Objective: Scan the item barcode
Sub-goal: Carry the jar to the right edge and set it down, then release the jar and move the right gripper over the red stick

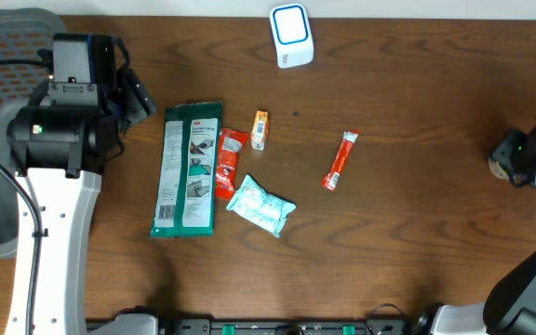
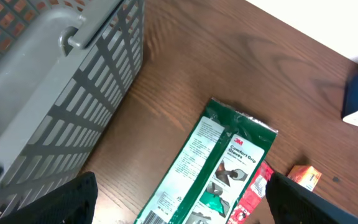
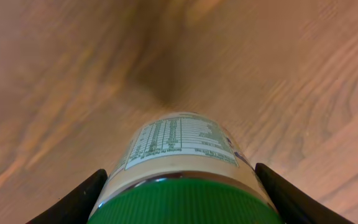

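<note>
Left gripper (image 2: 182, 186): jaws wide apart, empty, between the grey basket (image 2: 55, 93) and the green glove packet (image 1: 190, 167). Centre rear: white device (image 1: 292, 35). Far right: right gripper (image 3: 180, 177) clamps the green-lidded bottle (image 3: 182, 146) over the table (image 1: 417, 233).

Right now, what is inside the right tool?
The right tool grips a container with a green cap and a printed label. Its base and far side are turned away from the wrist camera, so no barcode shows.

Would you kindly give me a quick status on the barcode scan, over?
Left jaws open, empty, near glove packet. Right jaws shut on green-capped bottle. Scanner at far edge, path clear.
</note>
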Controlling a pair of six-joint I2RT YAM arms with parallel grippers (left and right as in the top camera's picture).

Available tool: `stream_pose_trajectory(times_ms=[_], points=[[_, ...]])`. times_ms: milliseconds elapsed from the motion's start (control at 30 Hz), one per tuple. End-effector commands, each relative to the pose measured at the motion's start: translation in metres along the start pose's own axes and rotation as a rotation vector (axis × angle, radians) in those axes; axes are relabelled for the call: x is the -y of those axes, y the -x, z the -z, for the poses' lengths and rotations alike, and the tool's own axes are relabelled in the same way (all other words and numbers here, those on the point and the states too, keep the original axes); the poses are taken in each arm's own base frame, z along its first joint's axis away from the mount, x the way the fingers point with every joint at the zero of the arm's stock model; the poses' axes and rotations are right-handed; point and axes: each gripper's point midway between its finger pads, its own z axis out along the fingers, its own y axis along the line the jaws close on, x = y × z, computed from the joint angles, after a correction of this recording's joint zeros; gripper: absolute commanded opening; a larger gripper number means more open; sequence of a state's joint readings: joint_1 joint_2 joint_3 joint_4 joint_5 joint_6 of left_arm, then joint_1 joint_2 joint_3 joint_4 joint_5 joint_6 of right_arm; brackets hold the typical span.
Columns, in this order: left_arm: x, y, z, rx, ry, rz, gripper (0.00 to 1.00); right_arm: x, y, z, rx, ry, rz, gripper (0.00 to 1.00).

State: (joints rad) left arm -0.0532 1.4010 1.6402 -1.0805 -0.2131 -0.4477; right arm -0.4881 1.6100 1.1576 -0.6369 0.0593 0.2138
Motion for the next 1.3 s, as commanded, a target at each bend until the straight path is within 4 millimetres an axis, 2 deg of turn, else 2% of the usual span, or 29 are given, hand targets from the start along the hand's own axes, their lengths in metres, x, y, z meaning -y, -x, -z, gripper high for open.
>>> stream_pose_trajectory(times_ms=[0,367,567,633,800,900,1033,1133,1267], points=[[-0.002,0.005,0.002,0.015,0.009,0.004,0.87,-0.005,0.001,-0.007,0.033,0.079,-0.039,0.01],[-0.002,0.005,0.002,0.015,0.009,0.004,0.87,-0.002,-0.019,-0.03,0.048,0.077,-0.067,0.01],[-0.002,0.005,0.002,0.015,0.009,0.004,0.87,-0.001,-0.026,-0.037,0.05,0.077,-0.066,0.15],[-0.002,0.005,0.002,0.015,0.009,0.004,0.87,-0.001,-0.027,-0.037,0.047,0.077,-0.066,0.3],[-0.002,0.005,0.002,0.015,0.009,0.004,0.87,0.0,-0.027,-0.037,0.047,0.074,-0.066,0.77],[-0.002,0.005,0.002,0.015,0.009,0.004,0.87,0.0,-0.028,-0.037,0.043,0.073,-0.066,0.99],[-0.002,0.005,0.002,0.015,0.009,0.004,0.87,0.0,-0.027,-0.036,0.047,0.074,-0.066,0.99],[-0.002,0.005,0.002,0.015,0.009,0.004,0.87,-0.001,-0.019,-0.028,0.07,0.08,-0.066,0.99],[-0.002,0.005,0.002,0.015,0.009,0.004,0.87,-0.006,0.009,0.012,0.128,0.094,-0.065,0.99]])
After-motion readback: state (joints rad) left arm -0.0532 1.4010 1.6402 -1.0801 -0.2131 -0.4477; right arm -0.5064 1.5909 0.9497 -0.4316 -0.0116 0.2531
